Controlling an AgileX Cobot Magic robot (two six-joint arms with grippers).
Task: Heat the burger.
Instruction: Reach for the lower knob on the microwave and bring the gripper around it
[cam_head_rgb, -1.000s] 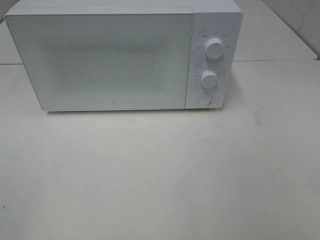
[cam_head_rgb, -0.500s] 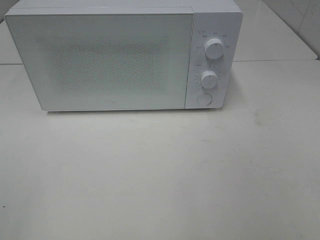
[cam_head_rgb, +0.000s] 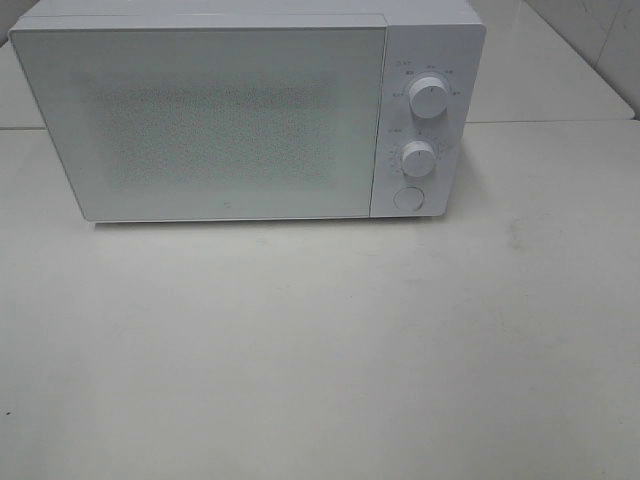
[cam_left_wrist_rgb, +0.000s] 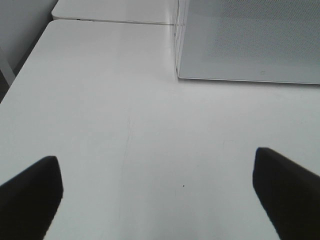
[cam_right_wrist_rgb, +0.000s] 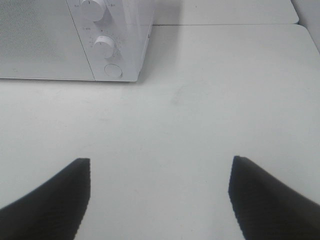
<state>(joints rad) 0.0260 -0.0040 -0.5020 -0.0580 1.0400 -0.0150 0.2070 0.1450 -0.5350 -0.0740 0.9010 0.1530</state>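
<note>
The burger is out of view in every frame. A white microwave stands at the back of the white table with its door shut; behind the door's speckled window nothing can be made out. In the left wrist view my left gripper is open over bare table, with the microwave's door corner ahead of it. My right gripper is open too, above bare table, with the microwave's control panel ahead. Neither gripper holds anything, and neither shows in the exterior high view.
The panel carries an upper knob, a lower knob and a round button. The white table stretches in front of the microwave. A second table surface adjoins behind at the right.
</note>
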